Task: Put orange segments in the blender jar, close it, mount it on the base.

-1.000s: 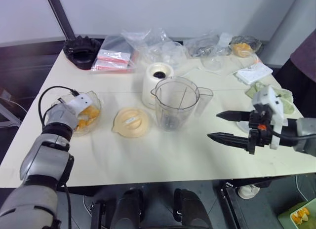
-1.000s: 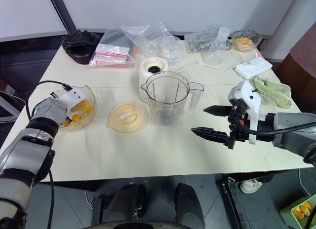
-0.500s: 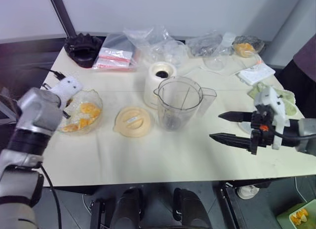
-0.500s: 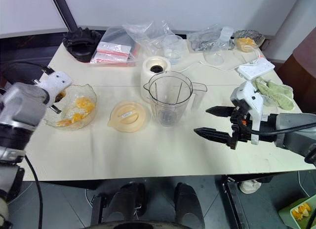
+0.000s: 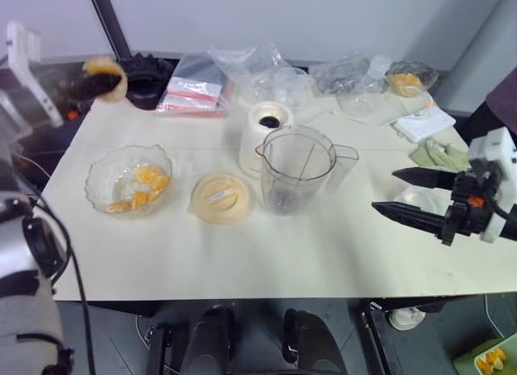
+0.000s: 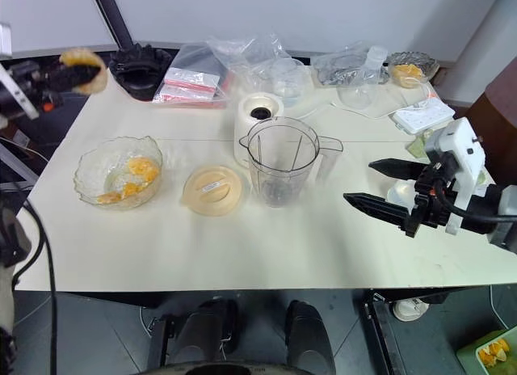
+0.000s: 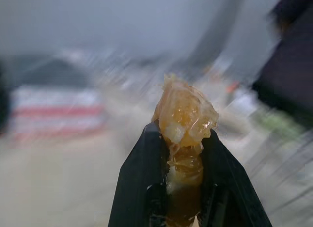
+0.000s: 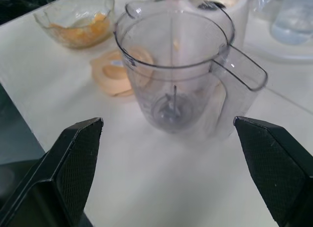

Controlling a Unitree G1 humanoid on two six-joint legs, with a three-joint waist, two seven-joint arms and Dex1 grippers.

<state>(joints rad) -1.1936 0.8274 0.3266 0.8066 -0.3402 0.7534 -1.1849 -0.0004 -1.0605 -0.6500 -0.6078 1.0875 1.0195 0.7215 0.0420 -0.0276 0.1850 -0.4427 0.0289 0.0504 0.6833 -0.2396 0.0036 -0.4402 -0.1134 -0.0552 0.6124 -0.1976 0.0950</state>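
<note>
Left pincer [image 7: 183, 153], clamped on a glossy orange segment [image 7: 185, 118], has lifted from the clear glass bowl [image 5: 129, 179]; transfer to the tall clear plastic blender jar [image 5: 297, 169] follows. Right pincer [image 5: 406, 193] stands wide open, empty.

Peach lid [image 5: 220, 198] flat on table [image 5: 266, 262]; black toothed ring [image 6: 141, 68] at far edge.

No writing can be made out anywhere here. The peach-coloured lid [image 6: 212, 189] on the counter [image 6: 242, 246] carries a small pale label at its centre, and the flat packets [image 6: 187, 90] at the far edge show red bands, but nothing on either is legible.
</note>
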